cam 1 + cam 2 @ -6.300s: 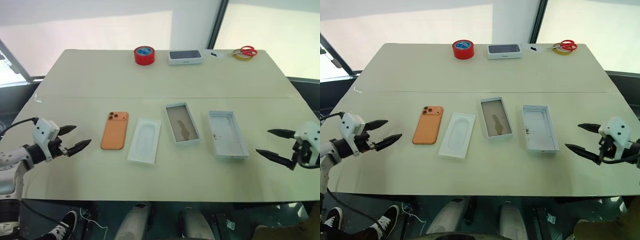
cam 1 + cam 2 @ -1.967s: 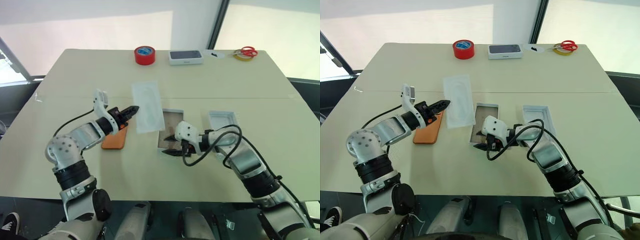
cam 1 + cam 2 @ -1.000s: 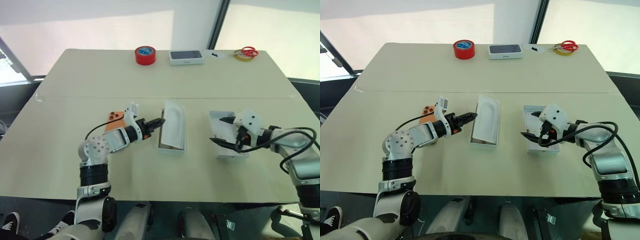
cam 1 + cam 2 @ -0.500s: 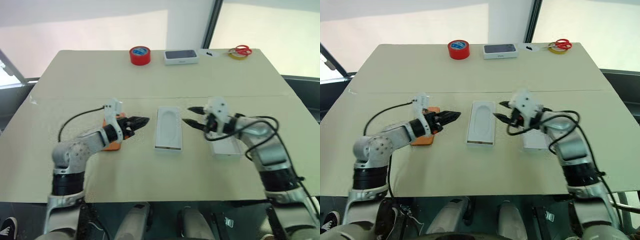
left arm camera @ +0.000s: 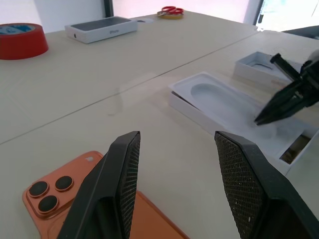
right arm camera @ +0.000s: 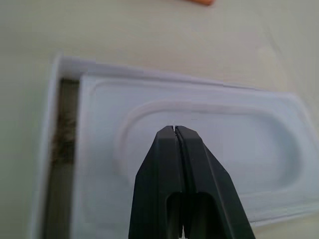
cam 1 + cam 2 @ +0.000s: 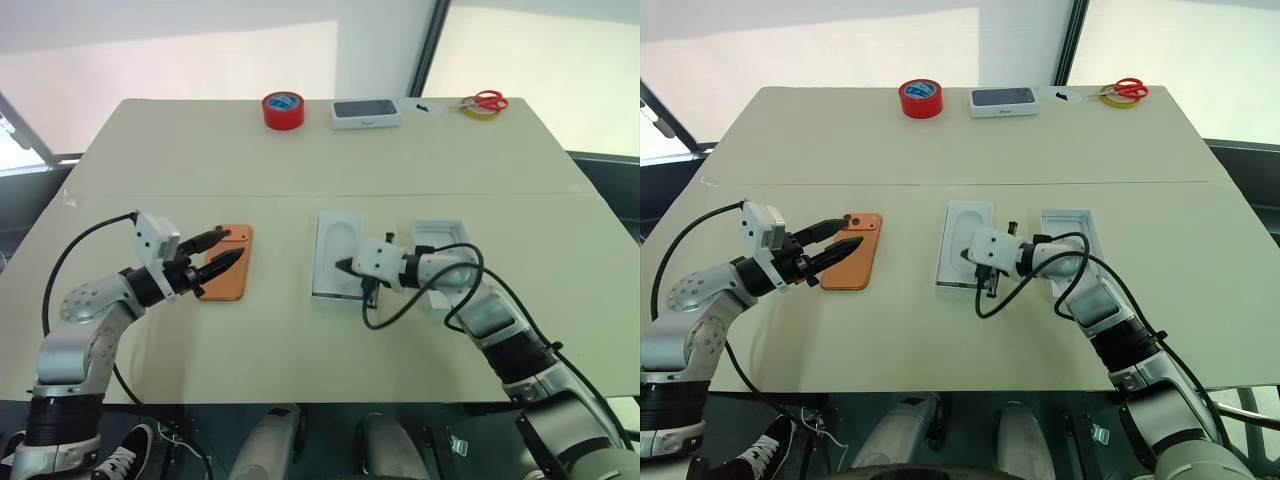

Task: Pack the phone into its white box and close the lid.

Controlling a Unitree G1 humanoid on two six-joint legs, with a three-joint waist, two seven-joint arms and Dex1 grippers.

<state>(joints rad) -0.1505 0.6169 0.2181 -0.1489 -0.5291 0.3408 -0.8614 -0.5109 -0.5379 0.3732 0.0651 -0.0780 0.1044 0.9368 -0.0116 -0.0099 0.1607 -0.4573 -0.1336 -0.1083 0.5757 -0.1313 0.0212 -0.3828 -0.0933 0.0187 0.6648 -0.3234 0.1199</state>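
A: Start on the left. What is the left pincer (image 7: 212,254) doing?

B: It hangs well above the worktop (image 7: 300,150) with its two black fingers (image 5: 119,184) spread apart and nothing between them. Their tips reach over the phone from the left (image 7: 224,275); they do not touch it.

A: And the phone itself?

B: It lies flat on the worktop, orange back up, with the three lenses at its far left corner. It is well to the left of the boxes.

A: What comes next, moving right?

B: The white box (image 7: 338,271), near the middle of the worktop. The white moulded insert tray (image 7: 967,243) sits in it, slightly askew, so a strip of the brownish floor shows along one side in the right wrist view.

A: Where is the right pincer (image 7: 345,266)?

B: Over that insert tray. Its fingers (image 6: 177,169) are pressed together, gripping nothing, and the tips point down at the tray's moulded hollow. Whether they touch the tray I cannot tell.

A: And the lid (image 7: 442,262)?

B: Just to the right of the white box, lying with its white inside up. The right arm crosses over part of it.

A: Anything at the far edge?

B: A red tape roll (image 7: 284,110), then a white box with a dark phone picture (image 7: 367,112), then red-handled scissors (image 7: 485,102).
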